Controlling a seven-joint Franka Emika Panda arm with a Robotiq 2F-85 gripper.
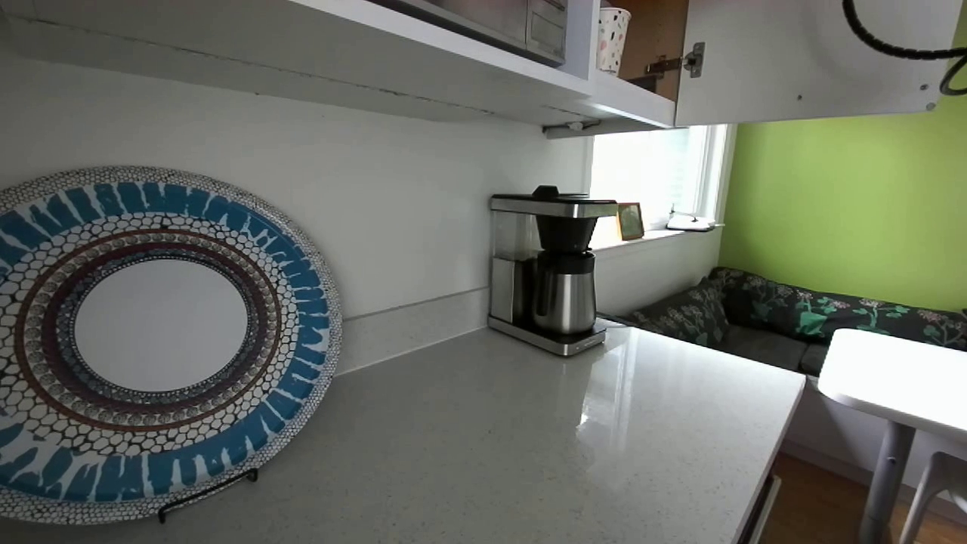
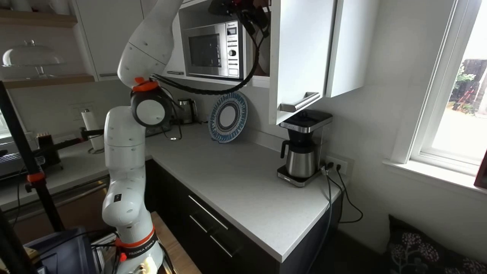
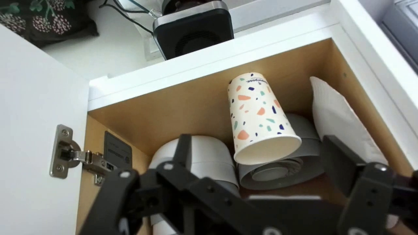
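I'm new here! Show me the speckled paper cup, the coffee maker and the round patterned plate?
Speckled paper cup (image 3: 261, 114), wrist view: on its speckled side wall.
Coffee maker (image 1: 565, 236), in an exterior view: on its black middle section.
Round patterned plate (image 1: 161, 325), in an exterior view: on its plain white centre.

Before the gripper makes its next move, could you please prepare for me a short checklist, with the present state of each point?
1. Gripper open: ok, fingers wide apart.
2. Cabinet door open: ok.
3. Paper cup upright: ok, rim up in an exterior view.
4. Paper cup between the fingers in the wrist view: ok, visible gap on each side.
5. Fingers clear of the white round containers and gray round container: cannot tell, depth is unclear.
6. Fingers clearly visible in an exterior view: not ok.
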